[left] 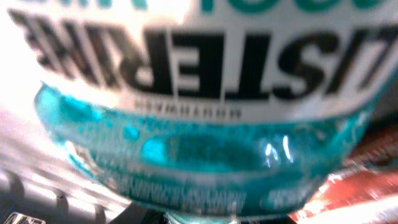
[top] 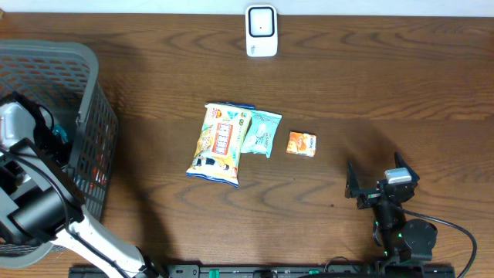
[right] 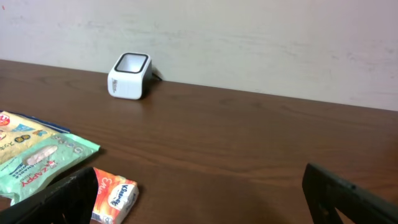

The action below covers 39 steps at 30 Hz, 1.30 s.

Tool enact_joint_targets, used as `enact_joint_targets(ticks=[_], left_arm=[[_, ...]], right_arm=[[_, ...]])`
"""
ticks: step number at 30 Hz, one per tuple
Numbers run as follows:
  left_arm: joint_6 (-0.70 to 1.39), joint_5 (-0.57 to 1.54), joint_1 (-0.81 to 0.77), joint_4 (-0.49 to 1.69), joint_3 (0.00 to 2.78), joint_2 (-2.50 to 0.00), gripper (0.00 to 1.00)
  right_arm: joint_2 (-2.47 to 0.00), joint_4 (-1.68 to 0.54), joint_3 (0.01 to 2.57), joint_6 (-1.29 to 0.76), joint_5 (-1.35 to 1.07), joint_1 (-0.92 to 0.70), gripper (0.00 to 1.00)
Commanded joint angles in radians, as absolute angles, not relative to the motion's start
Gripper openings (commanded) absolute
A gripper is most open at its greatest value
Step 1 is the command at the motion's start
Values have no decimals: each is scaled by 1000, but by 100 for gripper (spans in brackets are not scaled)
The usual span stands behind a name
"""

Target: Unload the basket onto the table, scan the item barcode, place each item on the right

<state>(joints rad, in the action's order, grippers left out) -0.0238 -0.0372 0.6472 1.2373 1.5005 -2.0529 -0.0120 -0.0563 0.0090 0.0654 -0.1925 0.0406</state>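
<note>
Evidently the mouthwash bottle, in the basket at the overhead frame's left edge, looks stiff, slick and liquid-heavy, best pinched across its body; the left gripper grips it, while the right gripper gapes wide, empty.

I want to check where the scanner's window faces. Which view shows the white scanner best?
The right wrist view: the scanner stands whole and unobstructed, its dark window on top. The overhead shows the scanner small, from straight above. The left wrist view shows mostly a mouthwash bottle.
</note>
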Motion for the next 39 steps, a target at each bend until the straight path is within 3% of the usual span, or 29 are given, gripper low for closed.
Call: enact_joint_targets(ticks=[1, 19, 39], left_arm=[[-21, -25, 649, 1245, 1539, -1964, 19], [2, 67, 649, 1099, 1588, -1612, 19], [13, 72, 649, 1051, 1588, -1580, 15]], right_arm=[[-6, -59, 6, 68, -192, 36, 99], [-6, -59, 6, 68, -192, 36, 99], [-6, -59, 6, 68, -192, 36, 99]])
